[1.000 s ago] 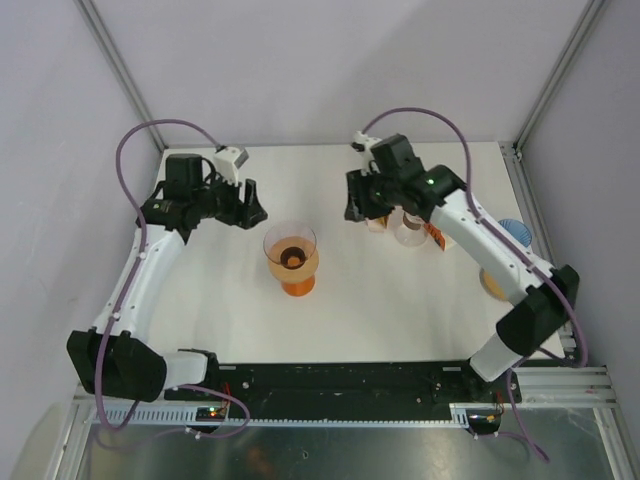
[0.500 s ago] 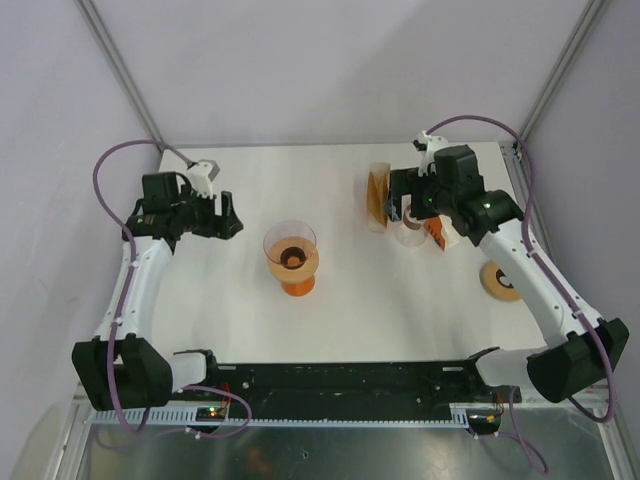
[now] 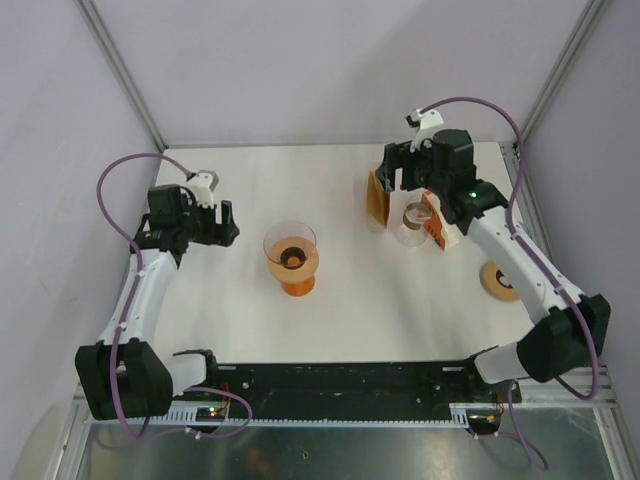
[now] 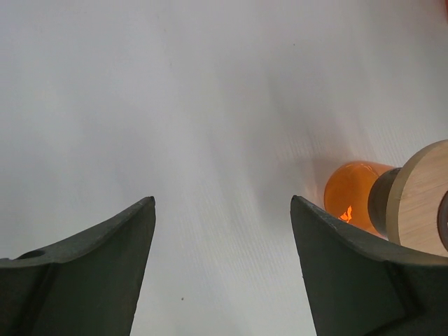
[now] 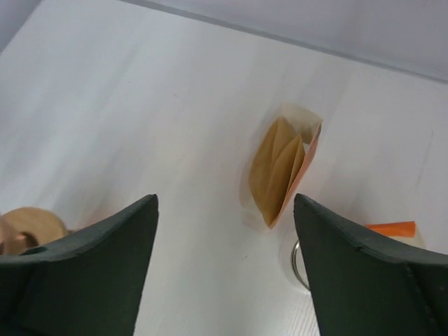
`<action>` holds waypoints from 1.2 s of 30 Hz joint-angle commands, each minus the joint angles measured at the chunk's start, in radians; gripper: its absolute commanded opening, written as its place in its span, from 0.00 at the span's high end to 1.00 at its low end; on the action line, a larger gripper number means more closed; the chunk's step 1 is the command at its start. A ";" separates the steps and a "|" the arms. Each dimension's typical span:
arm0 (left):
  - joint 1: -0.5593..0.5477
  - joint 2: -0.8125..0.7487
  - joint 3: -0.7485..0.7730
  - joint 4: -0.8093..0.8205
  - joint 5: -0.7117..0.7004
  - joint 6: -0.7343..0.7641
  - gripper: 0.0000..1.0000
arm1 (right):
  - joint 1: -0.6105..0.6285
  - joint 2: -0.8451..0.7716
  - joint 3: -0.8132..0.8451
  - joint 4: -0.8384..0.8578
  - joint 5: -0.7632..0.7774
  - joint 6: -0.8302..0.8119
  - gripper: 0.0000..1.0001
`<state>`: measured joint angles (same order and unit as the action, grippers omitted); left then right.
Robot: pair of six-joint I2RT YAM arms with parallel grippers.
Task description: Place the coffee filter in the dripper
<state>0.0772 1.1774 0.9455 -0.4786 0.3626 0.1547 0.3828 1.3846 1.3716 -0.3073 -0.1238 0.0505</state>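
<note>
The dripper, a clear cone on an orange base, stands mid-table. Its orange base and wooden collar show at the right edge of the left wrist view. The brown coffee filters stand upright in a pouch at the back right, and they appear as folded paper in the right wrist view. My right gripper hovers open just behind and to the right of them, with nothing between its fingers. Well left of the dripper, my left gripper is open and empty over bare table.
A clear glass ring and an orange-and-white box sit right of the filters. A round tan disc lies near the right edge. Frame posts rise at the back corners.
My right gripper has opened and moved to the right, above the standing filters. My left arm has pulled further left, away from the dripper.
</note>
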 commanded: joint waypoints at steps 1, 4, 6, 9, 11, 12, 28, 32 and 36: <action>0.005 -0.034 -0.019 0.075 -0.034 -0.008 0.18 | 0.023 0.109 0.067 0.066 0.094 -0.040 0.22; 0.006 -0.026 -0.023 0.081 -0.048 -0.008 0.18 | 0.052 0.207 0.167 -0.037 0.186 -0.142 0.28; 0.006 -0.016 -0.024 0.082 -0.046 -0.010 0.18 | 0.062 0.261 0.231 -0.088 0.203 -0.194 0.30; 0.005 0.007 -0.022 0.083 -0.040 -0.011 0.18 | 0.078 0.326 0.298 -0.122 0.175 -0.308 0.34; 0.005 0.020 -0.023 0.082 -0.040 -0.011 0.18 | 0.089 0.389 0.356 -0.165 0.169 -0.387 0.44; 0.005 0.024 -0.023 0.082 -0.042 -0.010 0.18 | 0.091 0.432 0.393 -0.204 0.175 -0.418 0.49; 0.006 0.066 -0.022 0.082 -0.041 -0.006 0.19 | 0.127 0.747 0.671 -0.392 0.364 -0.612 0.58; 0.006 0.072 -0.020 0.082 -0.039 -0.006 0.19 | 0.135 0.776 0.685 -0.391 0.381 -0.632 0.59; 0.005 0.076 -0.022 0.082 -0.040 -0.006 0.19 | 0.138 0.811 0.706 -0.392 0.402 -0.645 0.60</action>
<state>0.0772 1.2488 0.9222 -0.4278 0.3202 0.1497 0.5152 2.1605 2.0205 -0.7036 0.2340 -0.5621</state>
